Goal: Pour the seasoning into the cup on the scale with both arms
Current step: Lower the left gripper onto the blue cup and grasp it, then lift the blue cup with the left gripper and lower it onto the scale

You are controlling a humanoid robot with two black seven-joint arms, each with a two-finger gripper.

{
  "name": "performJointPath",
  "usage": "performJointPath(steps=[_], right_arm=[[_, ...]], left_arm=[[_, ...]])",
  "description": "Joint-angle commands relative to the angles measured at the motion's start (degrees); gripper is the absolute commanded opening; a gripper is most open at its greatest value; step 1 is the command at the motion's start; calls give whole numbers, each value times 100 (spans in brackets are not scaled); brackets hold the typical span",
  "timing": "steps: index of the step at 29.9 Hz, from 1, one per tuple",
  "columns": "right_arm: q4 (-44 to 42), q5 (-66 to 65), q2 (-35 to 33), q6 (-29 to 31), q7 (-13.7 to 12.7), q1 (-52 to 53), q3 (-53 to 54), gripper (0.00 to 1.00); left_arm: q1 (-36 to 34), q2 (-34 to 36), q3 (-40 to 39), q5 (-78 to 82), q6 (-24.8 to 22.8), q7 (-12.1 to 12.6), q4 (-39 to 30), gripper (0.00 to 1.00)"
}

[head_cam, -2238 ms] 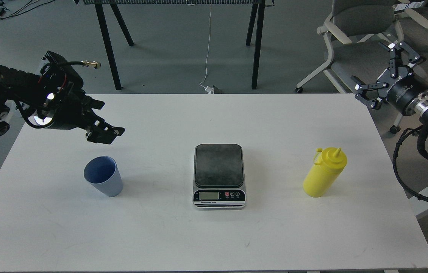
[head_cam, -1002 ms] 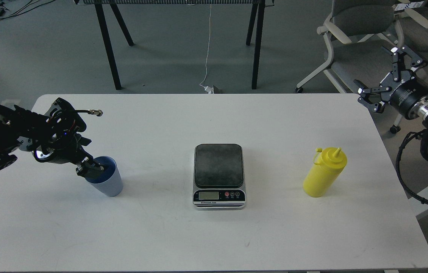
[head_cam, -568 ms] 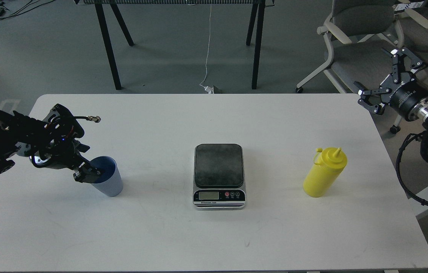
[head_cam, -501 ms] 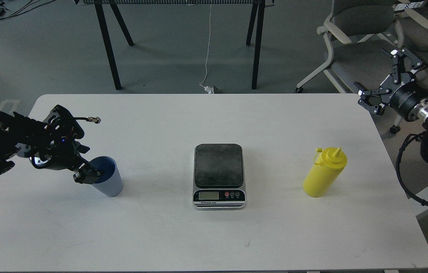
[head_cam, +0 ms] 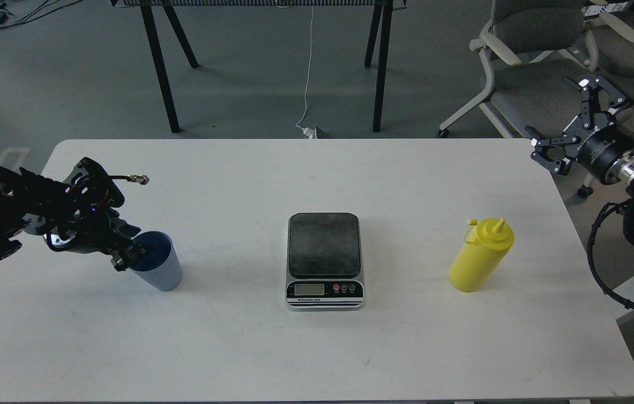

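The light-blue cup stands upright on the white table, left of the scale. My left gripper is at the cup's left rim, its dark fingers pinched over the rim's edge, one inside and one outside. The scale lies flat at the table's middle, its dark plate bare. The yellow seasoning bottle stands upright to the right of the scale, untouched. My right gripper is open and empty, in the air beyond the table's far right corner.
Grey office chairs stand behind the right gripper. Black table legs and a hanging white cable are on the floor beyond the table's far edge.
My left gripper came down from above the table to the cup's left rim and its fingers drew together on it. The right gripper drifted slightly. The cup, scale and bottle have not moved.
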Motion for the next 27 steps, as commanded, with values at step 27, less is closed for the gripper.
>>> performJointPath(steps=[27], right_arm=[[10,0,-31,0,9,-63,-8,99]], left_arm=[[-467,69,-53,0,-48,0,-97,0]])
